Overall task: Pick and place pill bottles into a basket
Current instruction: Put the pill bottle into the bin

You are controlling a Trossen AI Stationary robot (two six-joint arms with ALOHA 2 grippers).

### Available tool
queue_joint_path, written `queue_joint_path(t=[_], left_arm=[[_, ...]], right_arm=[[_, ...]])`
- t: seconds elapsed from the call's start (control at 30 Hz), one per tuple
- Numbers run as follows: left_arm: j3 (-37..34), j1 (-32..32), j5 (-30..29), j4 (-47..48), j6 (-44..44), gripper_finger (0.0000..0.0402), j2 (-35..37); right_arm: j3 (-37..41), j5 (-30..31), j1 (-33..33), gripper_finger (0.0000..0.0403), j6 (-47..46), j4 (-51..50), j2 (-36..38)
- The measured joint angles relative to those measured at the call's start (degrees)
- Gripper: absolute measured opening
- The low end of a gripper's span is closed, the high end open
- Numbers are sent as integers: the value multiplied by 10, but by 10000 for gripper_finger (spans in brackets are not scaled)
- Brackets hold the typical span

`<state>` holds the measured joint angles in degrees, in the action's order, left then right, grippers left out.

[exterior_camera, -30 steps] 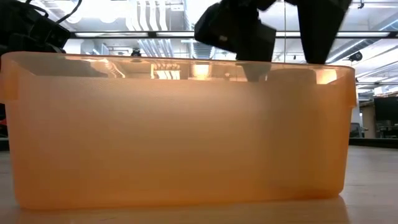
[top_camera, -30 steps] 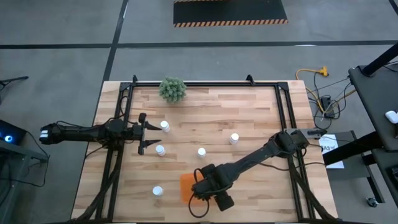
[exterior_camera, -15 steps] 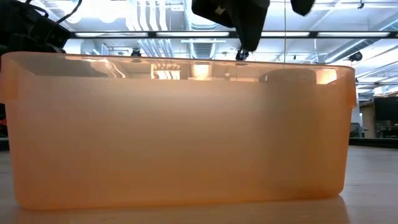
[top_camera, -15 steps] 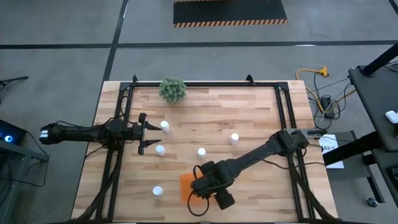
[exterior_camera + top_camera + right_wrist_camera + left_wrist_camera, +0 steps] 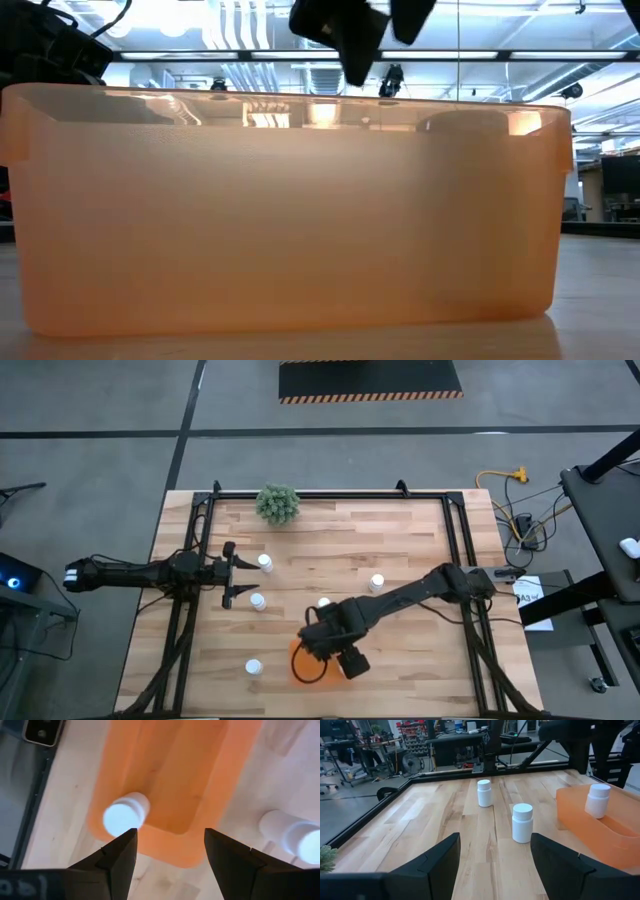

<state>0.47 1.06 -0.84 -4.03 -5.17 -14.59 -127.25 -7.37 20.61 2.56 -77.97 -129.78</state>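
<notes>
One white cylindrical bottle [image 5: 125, 815] | upright in glossy orange basket [image 5: 170, 780]

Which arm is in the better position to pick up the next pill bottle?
Left, probably. The left gripper waits open with two pill bottles right beside it: one and another. The right gripper, also open and empty, hangs above the basket, where one bottle already stands.
</notes>
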Motion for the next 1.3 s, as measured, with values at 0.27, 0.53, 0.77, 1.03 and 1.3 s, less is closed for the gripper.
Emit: queue_joint_path(t=[0.27,0.53,0.77,1.03,1.3], left_arm=[[0,0,0,0,0,224,0],[0,1,0,0,0,224,0],[0,0,0,0,0,224,0],[0,0,0,0,0,224,0],[0,0,0,0,0,224,0]], right_arm=[[-1,0,-33,219,30,2,0],[-1,-1,-62,219,60,3,0],[-1,-1,-88,219,79,4,0],[-1,-1,-115,219,100,7,0],[-1,-1,-137,219,123,10,0]])
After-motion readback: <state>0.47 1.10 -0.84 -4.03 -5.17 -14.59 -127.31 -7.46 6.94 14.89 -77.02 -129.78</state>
